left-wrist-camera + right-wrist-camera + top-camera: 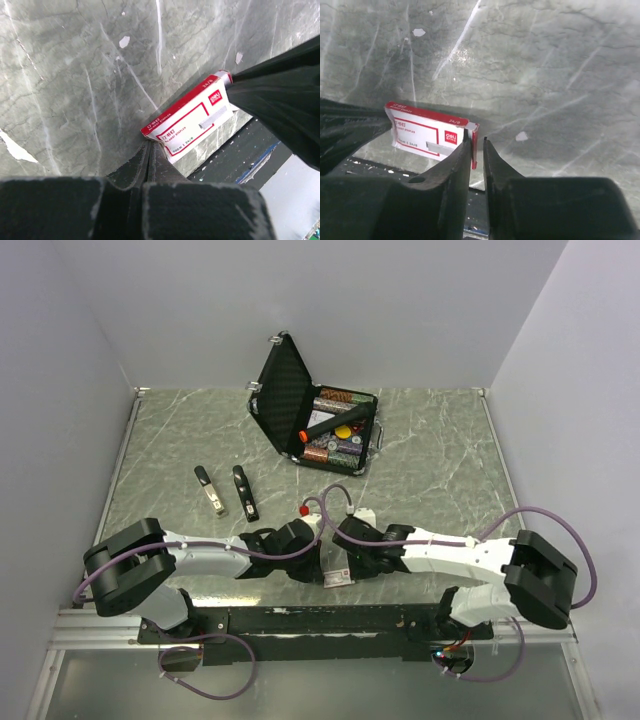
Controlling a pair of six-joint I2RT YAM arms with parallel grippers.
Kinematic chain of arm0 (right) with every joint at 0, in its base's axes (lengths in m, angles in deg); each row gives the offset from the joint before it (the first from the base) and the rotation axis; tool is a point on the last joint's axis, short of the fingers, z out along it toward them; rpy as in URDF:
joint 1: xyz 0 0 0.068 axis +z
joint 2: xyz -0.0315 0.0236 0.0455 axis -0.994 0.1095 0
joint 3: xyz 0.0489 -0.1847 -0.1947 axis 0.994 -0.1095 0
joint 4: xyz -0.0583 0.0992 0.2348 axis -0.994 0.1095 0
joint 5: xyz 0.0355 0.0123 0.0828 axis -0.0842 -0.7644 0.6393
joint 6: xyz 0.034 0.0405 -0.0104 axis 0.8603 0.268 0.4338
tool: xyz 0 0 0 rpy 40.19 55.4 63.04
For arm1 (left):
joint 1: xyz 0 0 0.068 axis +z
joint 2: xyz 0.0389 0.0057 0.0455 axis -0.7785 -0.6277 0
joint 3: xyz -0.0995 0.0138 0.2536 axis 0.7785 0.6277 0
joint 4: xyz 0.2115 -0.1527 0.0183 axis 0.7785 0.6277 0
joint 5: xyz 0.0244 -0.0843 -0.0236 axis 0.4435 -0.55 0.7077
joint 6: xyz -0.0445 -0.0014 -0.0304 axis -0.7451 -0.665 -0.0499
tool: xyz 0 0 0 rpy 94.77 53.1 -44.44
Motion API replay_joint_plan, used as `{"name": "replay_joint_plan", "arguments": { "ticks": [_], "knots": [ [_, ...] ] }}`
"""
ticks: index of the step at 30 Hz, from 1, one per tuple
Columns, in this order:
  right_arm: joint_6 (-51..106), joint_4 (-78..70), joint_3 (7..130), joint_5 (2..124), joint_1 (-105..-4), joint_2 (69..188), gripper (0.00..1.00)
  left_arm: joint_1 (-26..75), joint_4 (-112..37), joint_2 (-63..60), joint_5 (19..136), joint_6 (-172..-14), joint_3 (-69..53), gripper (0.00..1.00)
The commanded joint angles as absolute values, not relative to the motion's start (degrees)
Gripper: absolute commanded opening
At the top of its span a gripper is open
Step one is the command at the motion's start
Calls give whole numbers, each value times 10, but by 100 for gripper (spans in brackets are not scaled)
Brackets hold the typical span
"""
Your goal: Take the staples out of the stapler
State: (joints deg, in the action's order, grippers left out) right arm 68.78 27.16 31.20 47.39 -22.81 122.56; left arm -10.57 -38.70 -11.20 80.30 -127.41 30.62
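The stapler (245,492) lies on the table left of centre, black and slim, with a similar slim black piece with a silver end (209,490) beside it. No loose staples show. Both grippers meet at a small white and red cardboard box (338,577) near the table's front edge, far from the stapler. My left gripper (149,144) is shut, its tips touching one corner of the box (192,122). My right gripper (476,142) is narrowly open, with the red end flap of the box (420,132) between its fingers, against the left finger.
An open black foam-lined case (318,420) with assorted items stands at the back centre. White walls close in the green marble table (430,460). The black mounting rail (330,620) runs along the front edge just below the box.
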Motion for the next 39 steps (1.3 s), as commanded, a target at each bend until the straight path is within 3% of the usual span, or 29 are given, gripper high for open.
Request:
{"name": "replay_joint_plan", "arguments": {
  "ticks": [1,12,17,39],
  "knots": [
    [699,307,336,442,-223,1190,25,-101,-344,-131,849,-1250,313,1],
    [701,318,320,423,-232,1180,26,-100,-339,-136,849,-1245,303,1],
    [699,293,312,438,-233,1200,0,-100,-339,-135,849,-1247,305,1],
    [722,200,271,497,-232,1236,0,-100,-349,-136,839,-1258,319,1]
  ]
}}
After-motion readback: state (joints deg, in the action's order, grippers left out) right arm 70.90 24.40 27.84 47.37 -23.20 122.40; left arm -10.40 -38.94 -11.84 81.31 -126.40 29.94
